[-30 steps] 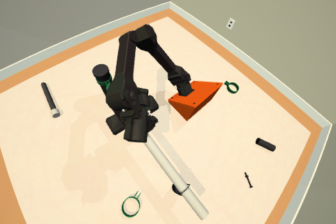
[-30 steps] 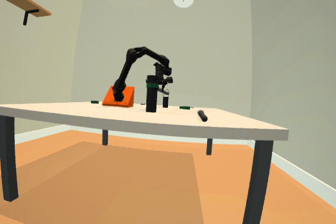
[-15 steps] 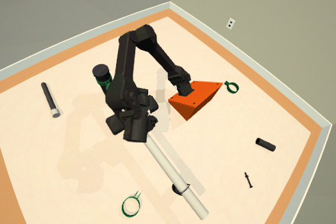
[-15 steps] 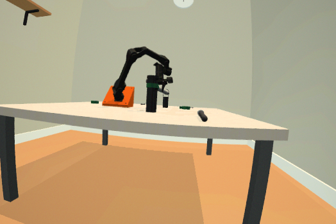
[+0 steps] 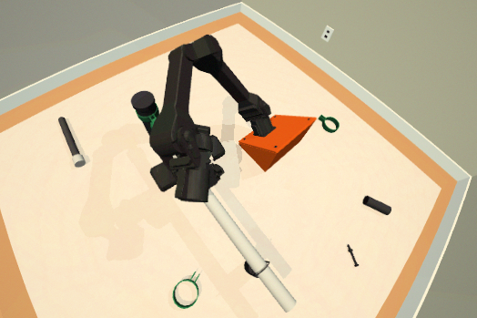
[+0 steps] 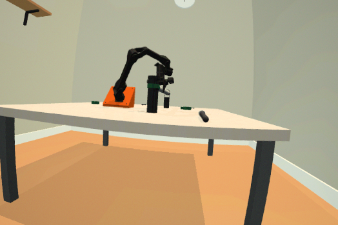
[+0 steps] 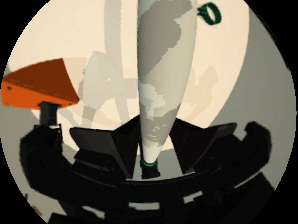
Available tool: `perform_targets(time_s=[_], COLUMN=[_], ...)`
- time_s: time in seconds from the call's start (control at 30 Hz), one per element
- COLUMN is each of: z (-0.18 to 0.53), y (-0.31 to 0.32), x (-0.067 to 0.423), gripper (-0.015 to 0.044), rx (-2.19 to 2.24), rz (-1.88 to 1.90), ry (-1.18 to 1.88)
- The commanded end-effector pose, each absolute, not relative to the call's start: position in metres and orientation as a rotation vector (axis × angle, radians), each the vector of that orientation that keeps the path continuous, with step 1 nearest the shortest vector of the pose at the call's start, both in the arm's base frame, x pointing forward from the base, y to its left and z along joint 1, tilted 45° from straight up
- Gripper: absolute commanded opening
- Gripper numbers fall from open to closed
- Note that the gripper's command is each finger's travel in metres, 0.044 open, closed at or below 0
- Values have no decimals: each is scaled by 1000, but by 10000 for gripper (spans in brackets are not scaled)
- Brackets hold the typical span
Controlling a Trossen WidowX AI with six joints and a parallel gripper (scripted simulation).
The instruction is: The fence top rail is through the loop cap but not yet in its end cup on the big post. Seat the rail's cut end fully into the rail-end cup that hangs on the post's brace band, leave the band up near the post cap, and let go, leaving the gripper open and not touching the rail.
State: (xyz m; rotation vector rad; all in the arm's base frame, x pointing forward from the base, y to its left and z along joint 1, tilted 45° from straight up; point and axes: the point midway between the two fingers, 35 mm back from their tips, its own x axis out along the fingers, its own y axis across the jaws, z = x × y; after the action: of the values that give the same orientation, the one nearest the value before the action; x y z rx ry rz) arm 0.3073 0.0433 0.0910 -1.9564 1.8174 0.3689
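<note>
The white top rail [image 5: 241,241] [image 6: 162,91] [image 7: 162,63] runs through the loop cap [image 5: 253,272] on the small post [image 6: 166,102]. It points toward the big dark post [image 5: 143,101] [image 6: 151,100]. The green brace band [image 5: 147,117] [image 6: 152,86] sits high on that post, just under the cap. My gripper [image 5: 203,188] [image 7: 153,116] is shut on the rail near its cut end, close beside the post. In the wrist view the rail's end meets a green rim [image 7: 149,160]. The arm hides the rail-end cup in the top view, so I cannot tell how deep the rail sits.
The arm's orange base [image 5: 279,138] [image 6: 120,97] [image 7: 39,84] stands behind. Loose on the table [image 6: 129,122] are a dark tube with a white end [image 5: 71,141], a green ring with ears [image 5: 187,292], another green ring [image 5: 329,123] [image 7: 209,12], a short dark cylinder [image 5: 377,205] [image 6: 204,116] and a small bolt [image 5: 352,255].
</note>
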Motion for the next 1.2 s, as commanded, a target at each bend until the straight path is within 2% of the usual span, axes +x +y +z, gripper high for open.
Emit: perform_targets(time_s=[0.0,1.17], z=[91,103], y=[43,37], x=[307,306], gripper=[0,0], rx=[-1956,-1957], rz=[369,369], ry=[1817,1818])
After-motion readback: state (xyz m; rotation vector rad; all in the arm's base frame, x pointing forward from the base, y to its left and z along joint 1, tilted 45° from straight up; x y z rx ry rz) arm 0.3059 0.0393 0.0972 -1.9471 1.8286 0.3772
